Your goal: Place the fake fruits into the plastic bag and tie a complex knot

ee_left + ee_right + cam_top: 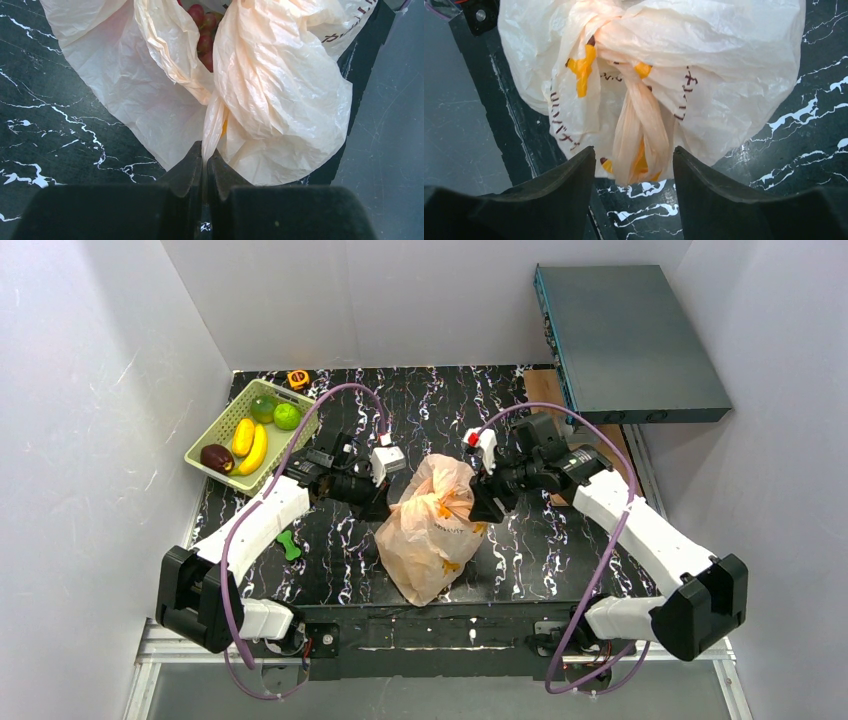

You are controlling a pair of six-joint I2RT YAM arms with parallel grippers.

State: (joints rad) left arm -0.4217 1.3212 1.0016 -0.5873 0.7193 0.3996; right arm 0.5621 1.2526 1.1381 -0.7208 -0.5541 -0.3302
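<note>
plastic bag (pixel 432 530) | crinkled translucent peach | handle (pixel 641 115) twisted | grapes (pixel 202 30) inside

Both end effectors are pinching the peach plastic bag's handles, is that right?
Not quite. Only the left end effector is pinching the plastic bag. The right end effector is open, with the twisted handle ungripped between its jaws, as the right wrist view shows.
</note>
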